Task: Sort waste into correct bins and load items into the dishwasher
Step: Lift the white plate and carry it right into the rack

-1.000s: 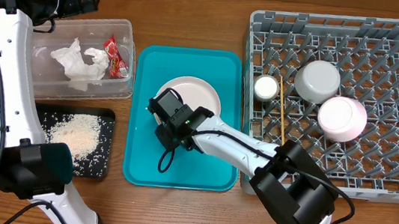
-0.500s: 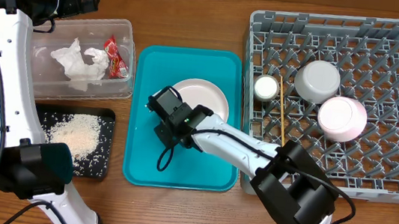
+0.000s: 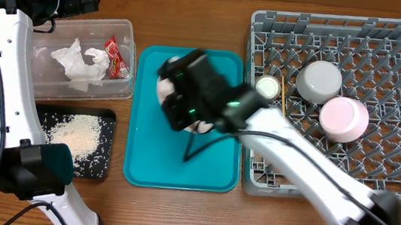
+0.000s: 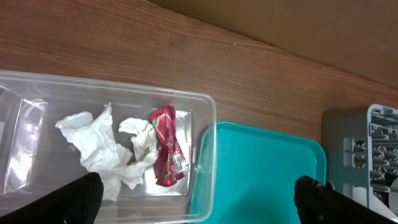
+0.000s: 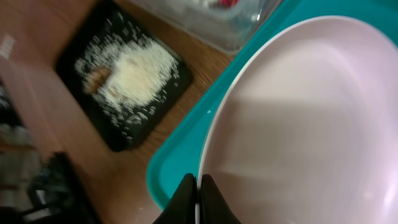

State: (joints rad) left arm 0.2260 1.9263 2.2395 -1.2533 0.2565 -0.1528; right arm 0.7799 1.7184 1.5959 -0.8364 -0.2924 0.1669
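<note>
My right gripper (image 5: 198,186) is shut on the rim of the pale pink plate (image 5: 298,124), holding it tilted above the teal tray (image 5: 180,155). From overhead the raised, blurred right gripper (image 3: 188,88) covers most of the plate (image 3: 161,89). The dish rack (image 3: 375,178) holds a grey-white bowl (image 3: 319,81), a pink bowl (image 3: 344,117), a white cup (image 3: 268,88) and a chopstick (image 3: 284,92). My left gripper (image 4: 199,211) hangs open above the clear tub (image 4: 205,155), which contains napkins (image 4: 112,149) and a red wrapper (image 4: 166,146).
The black tray (image 3: 105,120) with rice scraps (image 3: 77,135) lies at the front left, just in front of the clear tub (image 3: 130,29). The teal tray (image 3: 143,151) sits between these bins and the rack.
The right gripper has shut on the plate's rim and lifted it off the teal tray, rising toward the overhead camera. The left arm has not moved.
</note>
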